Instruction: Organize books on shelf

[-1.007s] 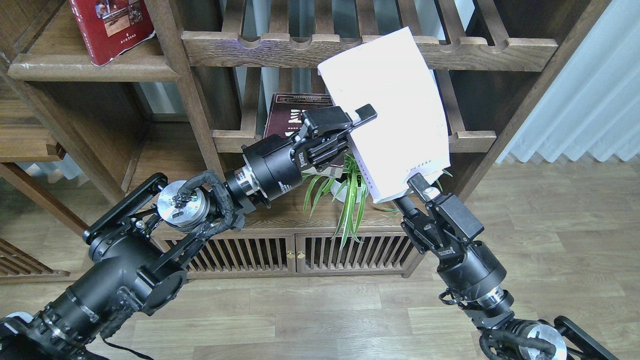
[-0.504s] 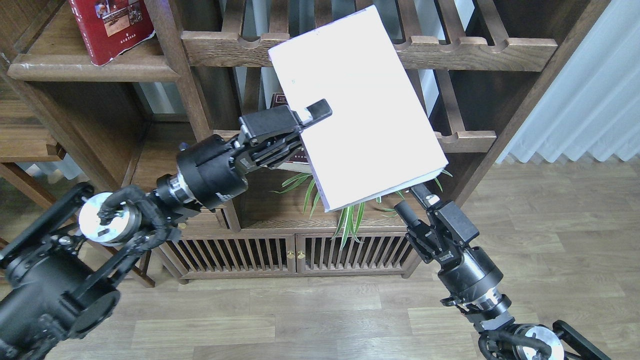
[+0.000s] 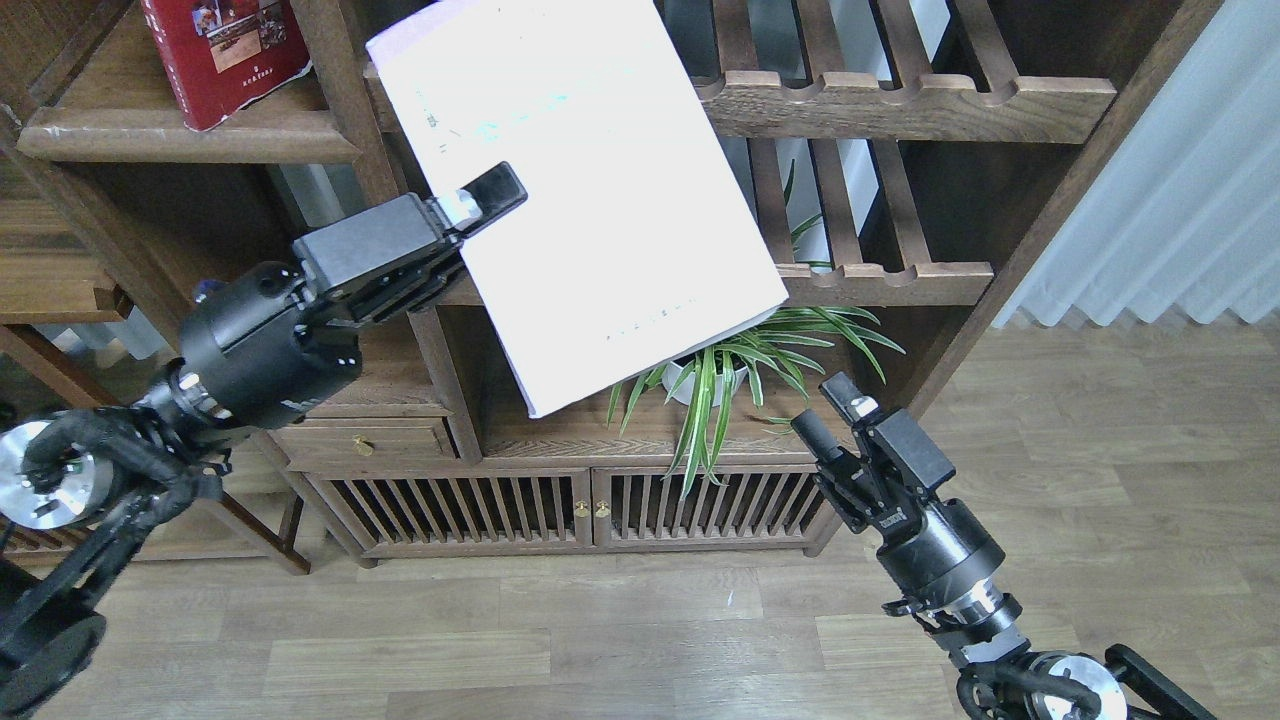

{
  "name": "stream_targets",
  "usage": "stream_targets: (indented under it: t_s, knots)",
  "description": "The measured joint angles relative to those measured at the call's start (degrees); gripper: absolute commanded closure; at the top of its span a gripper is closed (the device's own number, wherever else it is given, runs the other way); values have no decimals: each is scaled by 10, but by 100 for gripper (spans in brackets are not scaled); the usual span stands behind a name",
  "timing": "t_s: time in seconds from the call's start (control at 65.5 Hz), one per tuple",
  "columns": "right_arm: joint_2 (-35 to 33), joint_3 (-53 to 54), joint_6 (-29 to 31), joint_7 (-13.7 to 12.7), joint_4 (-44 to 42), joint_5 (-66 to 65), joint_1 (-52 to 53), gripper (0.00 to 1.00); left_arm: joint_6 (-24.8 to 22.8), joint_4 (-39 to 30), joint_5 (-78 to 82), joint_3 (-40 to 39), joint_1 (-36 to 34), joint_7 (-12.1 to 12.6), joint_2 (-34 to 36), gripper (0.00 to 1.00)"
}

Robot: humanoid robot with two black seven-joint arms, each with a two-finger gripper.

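Note:
My left gripper [image 3: 482, 205] is shut on the left edge of the thick white book [image 3: 590, 200] and holds it tilted in the air, in front of the upright post and the upper slatted rack. The smaller red book [image 3: 225, 55] with cover photos leans on the shelf [image 3: 190, 140], a solid dark-brown board at the top left. The white book's top left corner is just right of that shelf. The dark maroon book is hidden. My right gripper [image 3: 832, 412] is open and empty, low at the right, below the book.
Two slatted racks with notched rails [image 3: 900, 95] [image 3: 885, 282] fill the middle bay. A potted spider plant [image 3: 720, 370] stands on the low cabinet [image 3: 590, 510]. A brass-knobbed drawer [image 3: 360, 440] is lower left. A curtain [image 3: 1180, 180] hangs at the right.
My left arm has carried the white book up and to the left, towards the top left shelf. My right gripper has let go of the book's lower corner and dropped slightly.

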Motion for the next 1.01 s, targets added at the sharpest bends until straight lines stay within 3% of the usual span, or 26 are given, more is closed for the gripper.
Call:
stream_targets:
  t_s: [0.733, 1.007]
  knots:
    - [9, 2, 0, -4, -59, -2, 29, 5, 0, 0, 0, -124, 1, 0, 275, 92]
    - [11, 10, 0, -1, -63, 1, 29, 3, 0, 20, 5, -191, 1, 0, 326, 92]
